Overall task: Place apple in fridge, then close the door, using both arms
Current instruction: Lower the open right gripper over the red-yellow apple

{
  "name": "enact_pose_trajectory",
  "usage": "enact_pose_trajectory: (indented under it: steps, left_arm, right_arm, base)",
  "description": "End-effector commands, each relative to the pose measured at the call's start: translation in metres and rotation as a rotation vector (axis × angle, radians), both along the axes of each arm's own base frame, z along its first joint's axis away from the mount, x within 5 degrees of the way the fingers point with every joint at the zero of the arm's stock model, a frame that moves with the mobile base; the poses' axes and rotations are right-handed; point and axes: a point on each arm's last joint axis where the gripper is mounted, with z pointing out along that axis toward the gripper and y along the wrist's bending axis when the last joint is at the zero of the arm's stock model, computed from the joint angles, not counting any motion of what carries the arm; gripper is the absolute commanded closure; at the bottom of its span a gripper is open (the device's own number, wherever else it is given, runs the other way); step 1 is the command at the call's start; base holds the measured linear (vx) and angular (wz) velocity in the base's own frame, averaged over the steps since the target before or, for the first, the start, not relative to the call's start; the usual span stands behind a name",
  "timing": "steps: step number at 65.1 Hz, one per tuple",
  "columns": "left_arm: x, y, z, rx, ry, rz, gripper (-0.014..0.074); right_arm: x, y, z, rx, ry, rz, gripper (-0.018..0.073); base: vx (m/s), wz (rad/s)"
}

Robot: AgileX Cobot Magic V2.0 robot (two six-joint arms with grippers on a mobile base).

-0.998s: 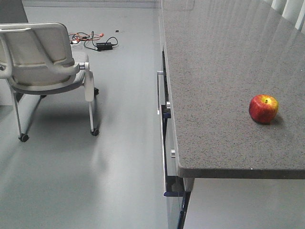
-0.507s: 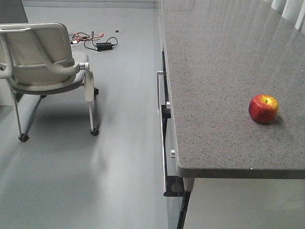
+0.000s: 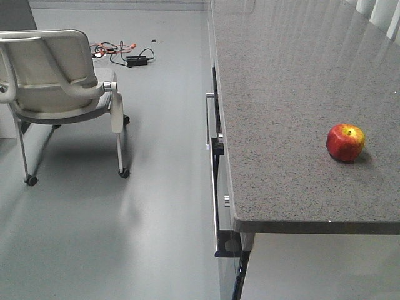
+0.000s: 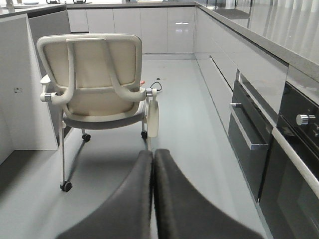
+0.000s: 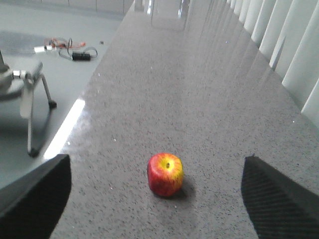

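**Apple ahead of the right end effector, chair ahead of the left**

The small round red-and-yellow apple [image 5: 165, 174] sits on the grey speckled stone table [image 5: 174, 89]. It is just ahead of the right end effector [image 5: 156, 164], between its two spread fingers [image 5: 35, 196] and touching neither. Pale vertical blinds [image 5: 294, 45] stand to that end effector's right. To its left the table edge drops to the grey floor [image 5: 30, 25], where a tangle of cables [image 5: 70, 52] lies far ahead.

The left end effector [image 4: 153, 154], fingers pressed together, is over the floor. The cream plastic wheeled chair [image 4: 99, 84] stands ahead and slightly left, its back towards the end effector. Dark oven fronts [image 4: 249, 134] under the table line its right.
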Motion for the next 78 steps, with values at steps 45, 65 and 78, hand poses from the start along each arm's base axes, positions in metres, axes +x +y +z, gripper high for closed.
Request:
enact_pose_trajectory:
  steps: [45,65,78]
  left_arm:
    - [0.001,-0.001,-0.003,-0.002,-0.053,-0.008,0.0603]
    - [0.001,-0.001,-0.003,-0.002,-0.053,-0.008,0.0603]
    - [0.001,-0.001,-0.003,-0.002,-0.053,-0.008,0.0603]
  right_arm:
    - [0.176,-0.004,-0.023,-0.004,0.4,-0.049,-0.0109]
    - [0.222,-0.03,-0.066,0.06,0.552,-0.067,-0.0098]
    - [0.241,-0.031,-0.089,0.061,0.568,-0.065,-0.0092]
  base:
    - [0.0,0.0]
    - [0.0,0.0]
    - [0.0,0.0]
